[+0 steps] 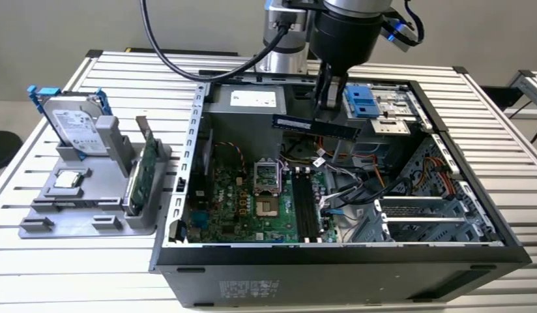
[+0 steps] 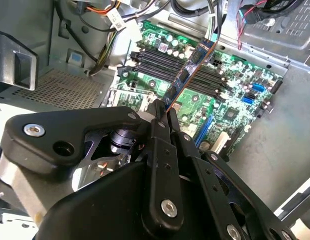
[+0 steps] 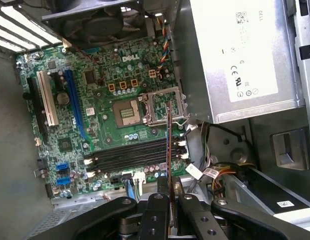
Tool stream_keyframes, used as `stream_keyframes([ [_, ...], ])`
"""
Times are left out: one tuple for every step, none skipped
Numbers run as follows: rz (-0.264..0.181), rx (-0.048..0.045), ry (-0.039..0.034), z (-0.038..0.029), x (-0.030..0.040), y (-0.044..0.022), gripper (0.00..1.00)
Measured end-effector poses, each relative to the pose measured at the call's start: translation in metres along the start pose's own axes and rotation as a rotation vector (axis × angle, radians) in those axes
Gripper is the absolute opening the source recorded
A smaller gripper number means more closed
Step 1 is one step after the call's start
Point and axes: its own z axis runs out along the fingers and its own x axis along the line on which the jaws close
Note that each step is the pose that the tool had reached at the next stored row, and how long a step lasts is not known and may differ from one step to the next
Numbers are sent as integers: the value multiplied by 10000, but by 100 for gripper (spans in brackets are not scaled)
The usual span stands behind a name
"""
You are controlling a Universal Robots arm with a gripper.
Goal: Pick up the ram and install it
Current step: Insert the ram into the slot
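The ram (image 1: 315, 126) is hanging level over the open computer case (image 1: 197, 130), with the jaws of the gripper (image 1: 327, 112) closing narrow on it. The arm is pointing straight down. Below, the memory slots (image 1: 304, 208) are lying on the motherboard (image 1: 238, 208), and cables (image 1: 351, 189) are crowding just beside them.

The ram (image 1: 315, 126) is dark blue, the motherboard (image 1: 242, 203) green, the end effector (image 1: 328, 112) black

Even, diffuse room light; pale glare on the power supply (image 3: 245, 55); the case (image 1: 338, 274) interior lies shaded.
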Motion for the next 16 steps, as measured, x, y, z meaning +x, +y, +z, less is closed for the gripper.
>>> stream_keyframes([
  [36, -1, 1, 0, -4, 3, 0],
  [71, -1, 1, 0, -7, 5, 0],
  [105, -1, 1, 1, -10, 7, 0],
  [142, -1, 0, 2, -15, 10, 0],
  [178, -2, 0, 2, -20, 14, 0],
  [215, -2, 0, 2, -25, 18, 0],
  [249, -2, 0, 2, -29, 21, 0],
  [277, -2, 0, 3, -31, 23, 0],
  [298, -2, 0, 3, -31, 23, 0],
  [314, -3, 0, 3, -31, 23, 0],
  [334, -3, -1, 4, -32, 23, 0],
  [353, -4, 0, 4, -33, 23, 0],
  [372, -3, -1, 5, -34, 24, 0],
  [393, -4, -1, 5, -36, 24, 0],
  [413, -4, -1, 5, -38, 25, 0],
  [436, -4, -1, 6, -38, 25, 0],
])
